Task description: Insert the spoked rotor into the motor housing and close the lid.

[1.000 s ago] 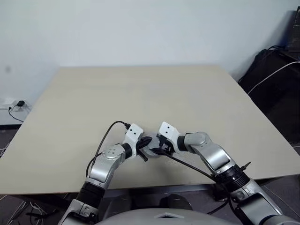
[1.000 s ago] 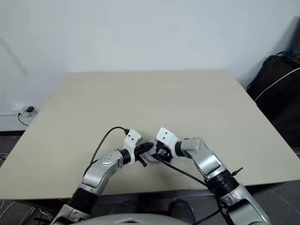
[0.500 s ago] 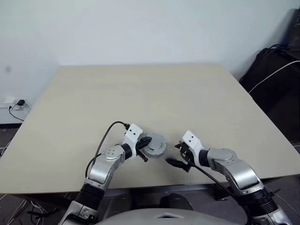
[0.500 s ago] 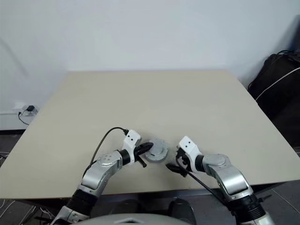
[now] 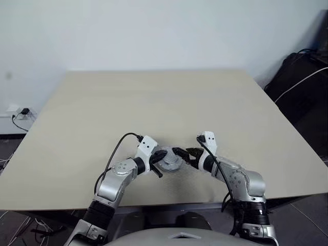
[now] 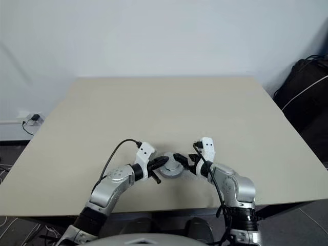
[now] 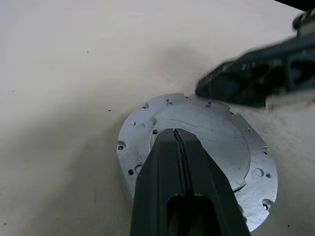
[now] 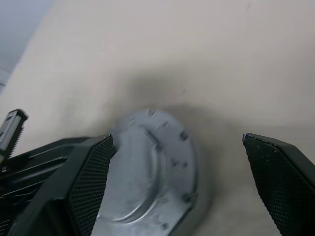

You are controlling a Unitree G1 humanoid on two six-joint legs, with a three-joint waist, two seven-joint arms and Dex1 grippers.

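The motor housing (image 5: 169,161) is a round silver piece near the table's front edge, covered by the flat silver lid (image 7: 216,142), which has small holes around its rim. The spoked rotor is hidden. My left gripper (image 7: 173,133) is shut, and its tip rests on top of the lid from the left side. My right gripper (image 5: 184,153) is open wide just to the right of the housing and points at it. In the right wrist view the housing (image 8: 147,187) lies between the spread black fingers (image 8: 88,182). I cannot tell whether they touch it.
The beige table (image 5: 164,102) stretches bare behind the housing, and its front edge lies close below both grippers. A black cable (image 5: 115,151) loops off my left wrist. Dark bags and cables (image 5: 302,77) sit on the floor at the right.
My right gripper left the housing, swung out to the right, then rolled and came back beside it, open. The left gripper and the housing stayed put.
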